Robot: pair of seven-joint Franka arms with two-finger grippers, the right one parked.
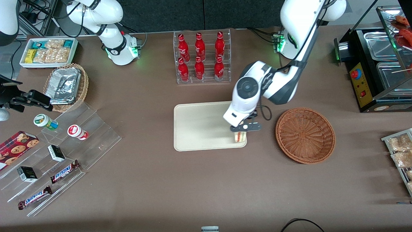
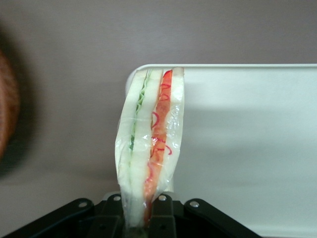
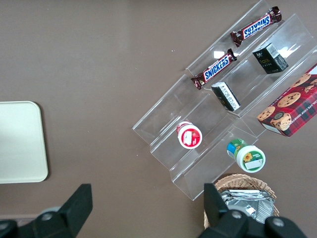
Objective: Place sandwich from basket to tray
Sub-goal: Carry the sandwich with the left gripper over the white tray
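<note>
The hand [image 1: 239, 132] is clamped on the sandwich [image 1: 238, 137] and holds it over the near corner of the tray [image 1: 199, 127], at the edge nearest the basket [image 1: 305, 134]. The basket stands on the tabletop [image 1: 180, 187] beside the tray.

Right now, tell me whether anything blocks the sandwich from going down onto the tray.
Nothing visible does. The pincer holds the sandwich over the tray corner nearest the basket; the surface there is bare.
</note>
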